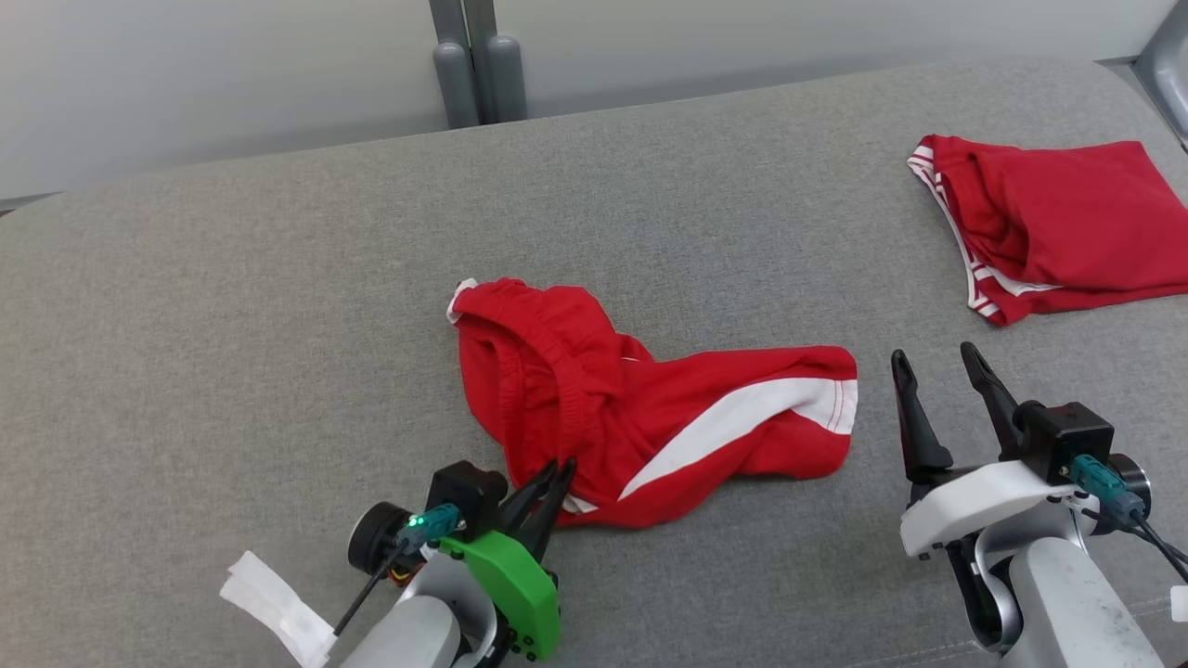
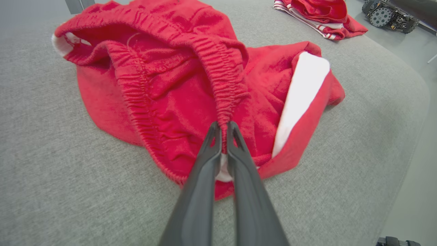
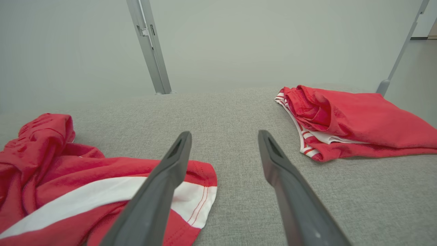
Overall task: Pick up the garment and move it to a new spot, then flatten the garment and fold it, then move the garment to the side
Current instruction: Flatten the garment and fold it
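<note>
The garment (image 1: 640, 408) is a pair of red shorts with a white side stripe, lying crumpled in the middle of the grey padded table (image 1: 278, 306). My left gripper (image 1: 554, 471) is shut on the elastic waistband at the garment's near edge. The left wrist view shows the fingertips pinching the gathered waistband (image 2: 223, 131) of the garment (image 2: 164, 89). My right gripper (image 1: 937, 366) stands open just right of the leg hem, holding nothing. In the right wrist view it (image 3: 223, 140) hovers over bare table, with the garment (image 3: 68, 184) at lower left.
A second red garment (image 1: 1058, 227) with white-striped trim lies folded at the table's far right, also seen as a folded red garment (image 3: 348, 119). A white tag (image 1: 274, 594) hangs near my left wrist. Grey posts (image 1: 478, 65) stand behind the far edge.
</note>
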`<state>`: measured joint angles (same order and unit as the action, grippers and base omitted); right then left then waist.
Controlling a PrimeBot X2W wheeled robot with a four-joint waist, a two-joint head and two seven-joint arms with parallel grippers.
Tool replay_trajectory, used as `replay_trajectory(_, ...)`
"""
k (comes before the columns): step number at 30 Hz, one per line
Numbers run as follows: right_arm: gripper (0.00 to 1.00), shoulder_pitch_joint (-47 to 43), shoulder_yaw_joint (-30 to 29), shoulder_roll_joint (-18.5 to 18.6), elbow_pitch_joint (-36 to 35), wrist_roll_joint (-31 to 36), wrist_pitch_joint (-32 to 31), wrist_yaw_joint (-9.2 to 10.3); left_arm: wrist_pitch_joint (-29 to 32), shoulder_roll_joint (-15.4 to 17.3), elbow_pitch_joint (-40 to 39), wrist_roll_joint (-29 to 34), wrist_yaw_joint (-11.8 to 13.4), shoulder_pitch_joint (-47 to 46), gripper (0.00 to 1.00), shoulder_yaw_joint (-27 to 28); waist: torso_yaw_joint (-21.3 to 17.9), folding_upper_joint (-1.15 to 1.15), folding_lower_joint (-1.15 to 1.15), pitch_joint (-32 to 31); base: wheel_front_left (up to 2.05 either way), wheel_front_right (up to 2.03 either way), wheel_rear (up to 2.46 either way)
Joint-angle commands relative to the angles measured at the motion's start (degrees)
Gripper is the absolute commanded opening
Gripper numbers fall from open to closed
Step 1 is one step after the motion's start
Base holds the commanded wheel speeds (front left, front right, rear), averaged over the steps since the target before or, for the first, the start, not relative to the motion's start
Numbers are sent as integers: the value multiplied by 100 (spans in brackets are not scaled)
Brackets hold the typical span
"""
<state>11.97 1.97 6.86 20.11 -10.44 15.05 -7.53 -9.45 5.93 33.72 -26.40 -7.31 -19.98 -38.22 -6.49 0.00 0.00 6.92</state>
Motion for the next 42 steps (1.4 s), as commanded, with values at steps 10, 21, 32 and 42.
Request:
replay_trajectory(10,100,-160,-38,6,-11,32,16,8,-433,217,-601,-429,332,363,0,600,183,0,0,-175,0,0,0)
replay_trajectory(21,100,-163,4,-21,12,25,16,8,6,542,-1297,-976,979,889,0,1257,258,0,0,-180,0,0,0)
replay_trajectory(32,100,-135,19,-50,-69,51,16,8,-248,570,-645,-1200,1035,748,62,1611,99,0,0,-97,0,0,0)
replay_trajectory(42,100,-220,-58,-169,-469,230,16,8,-566,734,-1004,-909,872,837,100,1899,220,0,0,-180,0,0,0)
